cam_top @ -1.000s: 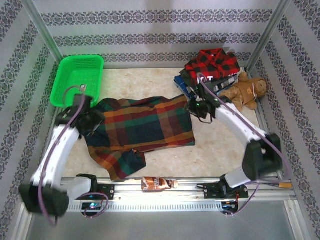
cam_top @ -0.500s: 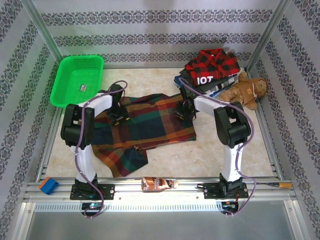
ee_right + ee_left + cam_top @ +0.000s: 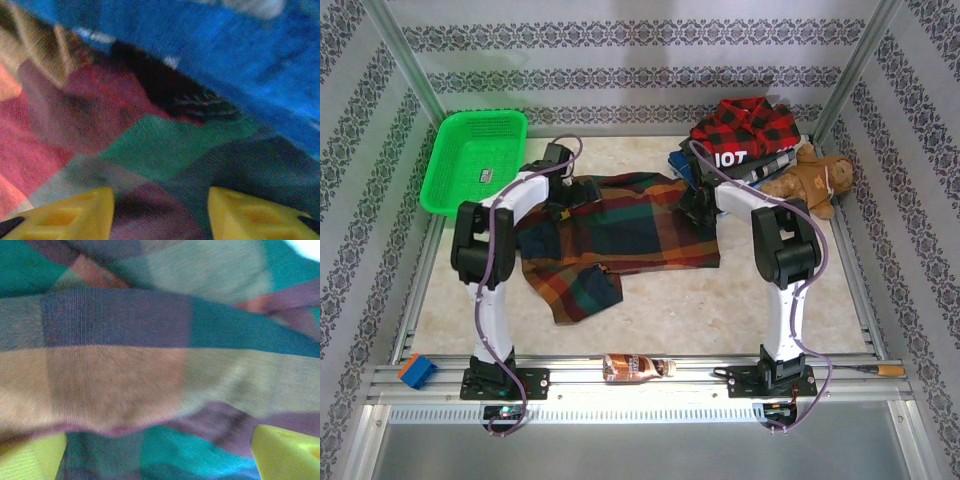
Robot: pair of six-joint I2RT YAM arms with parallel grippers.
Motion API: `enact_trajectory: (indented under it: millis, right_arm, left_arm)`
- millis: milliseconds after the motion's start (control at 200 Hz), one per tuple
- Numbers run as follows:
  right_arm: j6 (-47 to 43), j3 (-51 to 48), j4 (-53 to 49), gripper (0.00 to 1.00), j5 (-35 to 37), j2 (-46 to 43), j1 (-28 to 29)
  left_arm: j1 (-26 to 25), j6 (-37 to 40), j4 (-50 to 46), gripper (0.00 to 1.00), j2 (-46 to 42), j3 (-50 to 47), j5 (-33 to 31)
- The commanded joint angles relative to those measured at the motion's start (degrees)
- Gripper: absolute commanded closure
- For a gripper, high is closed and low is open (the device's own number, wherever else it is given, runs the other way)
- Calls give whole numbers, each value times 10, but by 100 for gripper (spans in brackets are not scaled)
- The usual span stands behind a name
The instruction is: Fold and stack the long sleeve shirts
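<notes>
Since half a second ago the plaid shirt has shifted toward 12 o'clock at counter centre, with left gripper and right gripper fingers wide on its far corners; folding is judged barely begun.

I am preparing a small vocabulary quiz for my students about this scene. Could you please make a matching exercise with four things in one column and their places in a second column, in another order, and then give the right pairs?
Things
1. green plastic basket
2. brown teddy bear
3. brown bottle
4. large orange, green, navy and red plaid shirt

Places
A. spread out in the middle
B. far left corner
C. lying at the near edge, centre
D. far right, beside the stack of folded shirts

Pairs: 1-B, 2-D, 3-C, 4-A
</notes>
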Motion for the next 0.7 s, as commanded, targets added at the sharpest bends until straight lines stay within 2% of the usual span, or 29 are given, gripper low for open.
enact_trajectory:
  millis: [0,145,300,400,525,695]
  right_arm:
    - [-64,-26,-27,40,-30,-85,-8]
    - [-105,-100,-55,28,-75,-211,-11]
    - [-136,-186,-99,24,-105,-316,-20]
    - [-147,-232,-116,24,-126,-345,-22]
    - [-153,-280,-108,24,-138,-351,-26]
    - [-165,-295,-100,25,-140,-329,-27]
  left_arm:
    - [5,-24,-39,4,-142,-23,-5]
    - [3,-65,-102,2,-313,-135,18]
    - [-12,-122,-198,3,-502,-278,32]
    - [-47,-185,-218,6,-603,-379,47]
    - [-123,-264,-197,11,-658,-481,36]
    - [-213,-370,-98,18,-650,-582,10]
